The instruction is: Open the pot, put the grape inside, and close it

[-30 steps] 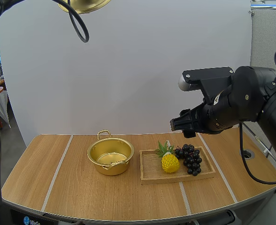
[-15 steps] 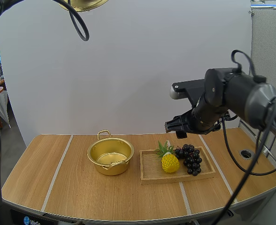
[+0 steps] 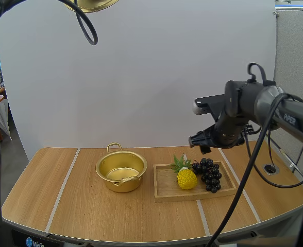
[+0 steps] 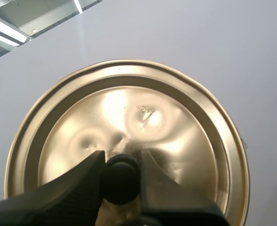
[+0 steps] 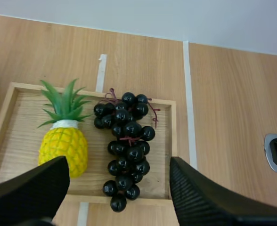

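While open, pot (image 3: pixel 121 185) empty; grapes (image 3: pixel 208 174) beside pineapple (image 3: pixel 186 178) in wooden tray (image 3: pixel 165 186).

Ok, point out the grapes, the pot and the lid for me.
grapes (image 5: pixel 128 151): right wrist view, middle of the dark bunch.
pot (image 3: pixel 113 185): high view, front outer wall.
lid (image 4: pixel 143 117): left wrist view, golden face beside the black knob.

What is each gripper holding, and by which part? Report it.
Left gripper: the pot lid, its black knob pinched between the fingers. Right gripper: nothing; its fingers stand open above the grapes on the tray.
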Robot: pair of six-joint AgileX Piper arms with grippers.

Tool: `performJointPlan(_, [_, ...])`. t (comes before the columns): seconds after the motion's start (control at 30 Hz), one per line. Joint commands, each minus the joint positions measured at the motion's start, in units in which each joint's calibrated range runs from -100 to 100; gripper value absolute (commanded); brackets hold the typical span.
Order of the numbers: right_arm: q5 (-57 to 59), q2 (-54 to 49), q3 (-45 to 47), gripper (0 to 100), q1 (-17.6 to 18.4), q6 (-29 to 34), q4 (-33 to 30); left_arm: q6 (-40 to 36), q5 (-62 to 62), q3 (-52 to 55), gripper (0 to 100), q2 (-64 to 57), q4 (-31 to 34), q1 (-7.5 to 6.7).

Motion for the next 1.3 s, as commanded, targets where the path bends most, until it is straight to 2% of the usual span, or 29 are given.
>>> performJointPlan(0.0, [-2.68,4.72,-0.41,100,-6.91,-14.30,11.79,-0.41,-1.95,-0.54,0,-0.45,0.00,-0.16])
performJointPlan(0.1, [-3.03,7.22,-0.41,100,-8.64,-18.72,15.94,-0.41,-1.95,-0.54,0,-0.45,0.00,-0.16])
performJointPlan(0.3, [-5.93,11.59,-0.41,100,-9.40,-22.20,15.95,-0.41,-1.95,-0.54,0,-0.45,0.00,-0.16])
performJointPlan(0.97, [-13.40,18.16,-0.41,100,-9.40,-23.90,17.20,-0.41,-1.95,-0.54,0,-0.45,0.00,-0.16])
performJointPlan(1.17, [-14.99,20.91,-0.41,100,-9.40,-25.36,18.01,-0.41,-1.95,-0.54,0,-0.45,0.00,-0.16])
performJointPlan(1.27, [-15.57,21.91,-0.41,100,-9.40,-28.12,20.27,-0.41,-1.95,-0.54,0,-0.45,0.00,-0.16])
